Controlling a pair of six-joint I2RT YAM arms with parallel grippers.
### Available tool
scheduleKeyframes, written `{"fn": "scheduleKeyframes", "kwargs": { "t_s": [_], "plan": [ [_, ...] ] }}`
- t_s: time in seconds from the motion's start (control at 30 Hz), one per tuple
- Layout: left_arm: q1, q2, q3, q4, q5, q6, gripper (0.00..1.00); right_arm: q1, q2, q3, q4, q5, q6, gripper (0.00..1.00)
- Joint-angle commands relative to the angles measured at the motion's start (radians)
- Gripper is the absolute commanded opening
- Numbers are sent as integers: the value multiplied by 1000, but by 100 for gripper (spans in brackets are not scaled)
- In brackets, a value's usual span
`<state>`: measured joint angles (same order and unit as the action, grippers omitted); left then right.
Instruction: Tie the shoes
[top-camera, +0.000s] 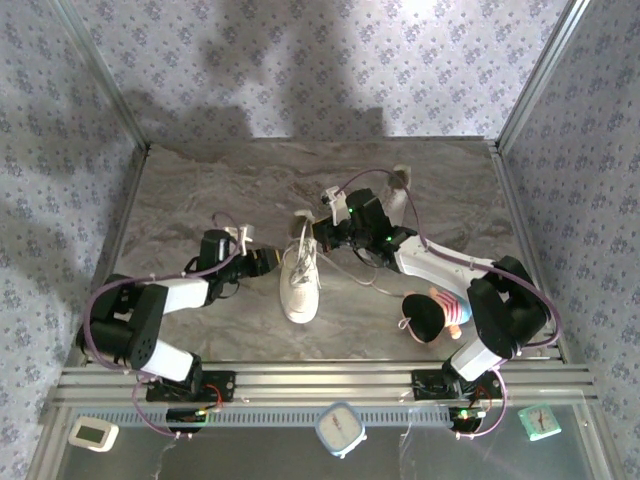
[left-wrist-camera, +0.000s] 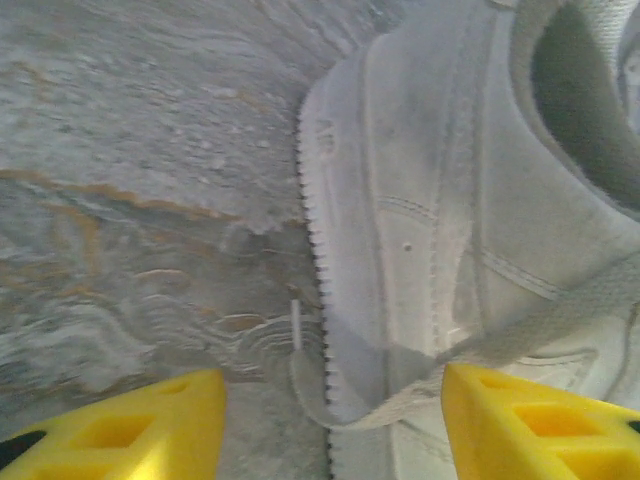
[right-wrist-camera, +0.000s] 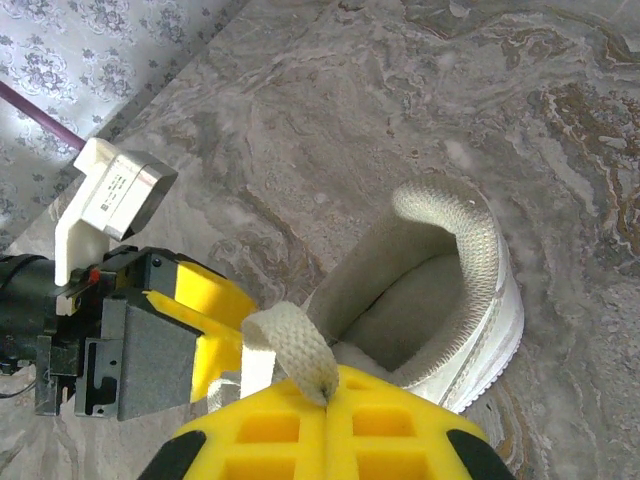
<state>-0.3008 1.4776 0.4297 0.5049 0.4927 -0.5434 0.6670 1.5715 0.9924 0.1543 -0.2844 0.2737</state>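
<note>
While the right claw (right-wrist-camera: 335, 400) is clenched on a fold of lace (right-wrist-camera: 290, 345) at the bottom of the right wrist view, the left claw (left-wrist-camera: 330, 420) stands released. Its yellow fingers (left-wrist-camera: 150, 430) sit wide apart in the bottom corners of the left wrist view, with the shoe (left-wrist-camera: 430, 200) and a slack lace tip (left-wrist-camera: 296, 325) between them. From above, that shoe (top-camera: 300, 278) lies mid-frame; what looks like the second shoe (top-camera: 401, 180) sits upper right, partly behind the right arm. Expect the shoe to be light and to slide on the smooth table (top-camera: 200, 200) if you tug hard. The lace is flat, woven and limp, so pinch it across its width near the tip, not the stiff upper.
</note>
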Motion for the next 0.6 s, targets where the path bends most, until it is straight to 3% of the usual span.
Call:
{"fn": "scheduleKeyframes", "kwargs": {
  "t_s": [0.0,0.37,0.57],
  "plan": [
    [10,42,25,138,125,-31,61,1,7,32,-25,-9,2,0],
    [19,187,44,272,226,-106,62,3,8,41,-33,-17,2,0],
    [19,202,44,291,237,-120,54,5,13,45,-35,-21,2,0]
  ]
}}
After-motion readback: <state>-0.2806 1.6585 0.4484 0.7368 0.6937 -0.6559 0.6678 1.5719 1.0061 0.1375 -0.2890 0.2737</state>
